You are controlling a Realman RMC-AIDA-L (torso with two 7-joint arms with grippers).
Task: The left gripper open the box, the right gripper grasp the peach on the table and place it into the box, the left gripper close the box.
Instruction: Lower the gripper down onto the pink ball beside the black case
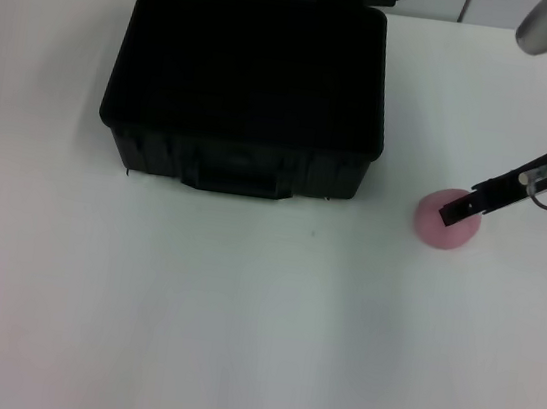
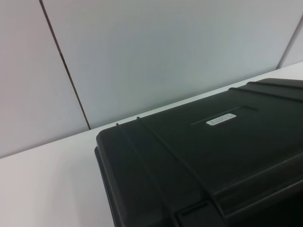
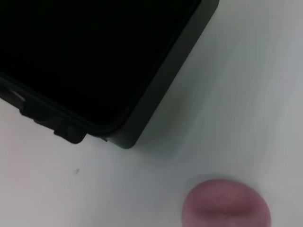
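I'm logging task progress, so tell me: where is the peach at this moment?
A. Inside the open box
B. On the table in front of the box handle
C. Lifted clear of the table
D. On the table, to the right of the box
D: the peach sits on the white table off the right side of the open box, with the right gripper still above it.
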